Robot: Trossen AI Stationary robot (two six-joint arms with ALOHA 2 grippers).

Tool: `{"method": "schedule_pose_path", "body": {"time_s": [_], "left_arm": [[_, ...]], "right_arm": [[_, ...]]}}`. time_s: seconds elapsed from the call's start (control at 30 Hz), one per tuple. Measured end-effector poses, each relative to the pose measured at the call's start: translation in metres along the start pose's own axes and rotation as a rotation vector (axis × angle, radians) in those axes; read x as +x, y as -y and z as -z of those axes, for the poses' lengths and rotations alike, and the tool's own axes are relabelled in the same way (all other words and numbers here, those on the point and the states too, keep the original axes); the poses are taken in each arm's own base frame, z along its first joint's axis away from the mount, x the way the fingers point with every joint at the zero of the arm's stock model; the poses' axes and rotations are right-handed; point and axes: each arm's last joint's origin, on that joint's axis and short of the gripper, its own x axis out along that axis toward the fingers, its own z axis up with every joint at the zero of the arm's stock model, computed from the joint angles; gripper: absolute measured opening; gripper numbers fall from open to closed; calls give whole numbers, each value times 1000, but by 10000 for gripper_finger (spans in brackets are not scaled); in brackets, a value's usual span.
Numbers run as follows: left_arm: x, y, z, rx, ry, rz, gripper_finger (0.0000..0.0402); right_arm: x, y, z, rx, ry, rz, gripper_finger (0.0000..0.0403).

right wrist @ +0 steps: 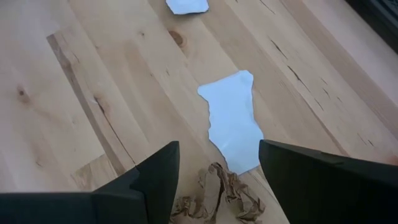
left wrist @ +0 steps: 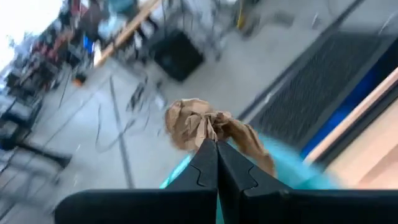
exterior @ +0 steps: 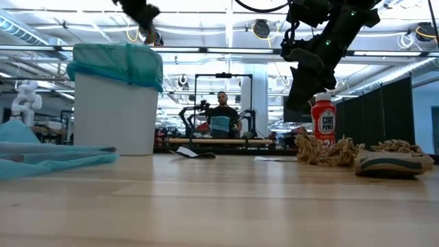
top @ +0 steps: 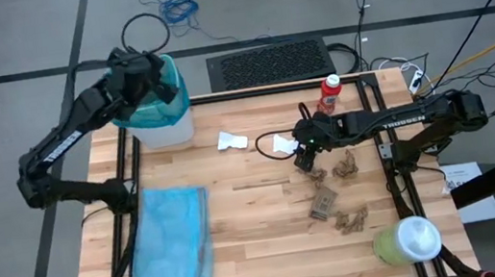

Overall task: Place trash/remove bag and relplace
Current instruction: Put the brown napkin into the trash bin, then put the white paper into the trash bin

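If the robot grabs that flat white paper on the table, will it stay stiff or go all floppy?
Probably floppy: the white paper looks thin, with a ragged, torn-looking edge, lying flat on the table. It is likely very light, so a nudge from the open right gripper hovering above it might slide it instead of lifting it. It should crumple easily, like the brown scrap beside it.

Wooden table (top: 262, 243) bears paper scraps (top: 334, 199), bin (top: 160, 122), blue bag (top: 171, 251).

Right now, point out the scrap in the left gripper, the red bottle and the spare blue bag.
brown paper scrap (left wrist: 205, 121), left wrist view, crumpled middle above the fingertips
red bottle (top: 330, 95), high view, its body
blue bag (top: 171, 251), high view, middle of the flat plastic
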Motion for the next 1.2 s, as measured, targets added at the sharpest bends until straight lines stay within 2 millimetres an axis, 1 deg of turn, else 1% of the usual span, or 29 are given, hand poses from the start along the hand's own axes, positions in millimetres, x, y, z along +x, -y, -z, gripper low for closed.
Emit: {"method": "schedule_pose_path", "body": {"time_s": [0.17,0.3,0.47,0.67,0.73,0.8,0.87,0.97,1.07,1.13,1.2], "left_arm": [[27,-2,10,38,-137,1,0],[43,-1,13,72,-186,7,5],[50,0,14,93,-195,36,43],[48,-2,13,113,-185,40,102],[45,-4,13,107,-174,36,118],[38,-7,11,77,-127,57,131],[29,-8,9,57,-60,136,139],[8,-9,3,29,81,242,141],[-11,-4,-3,31,210,366,142],[-21,1,-4,47,259,447,142],[-28,11,-4,88,276,555,141]], "right_arm": [[0,0,0,1,0,0,212],[0,0,0,3,0,0,212],[0,0,0,3,0,0,212],[0,0,0,2,0,0,212],[0,0,0,2,0,0,212],[0,0,0,0,0,0,212],[0,0,0,0,0,0,212],[0,0,0,0,3,-1,212],[0,0,-1,0,7,-2,212],[0,0,-1,-2,10,-3,212],[0,0,-1,-2,10,-4,212]]}}
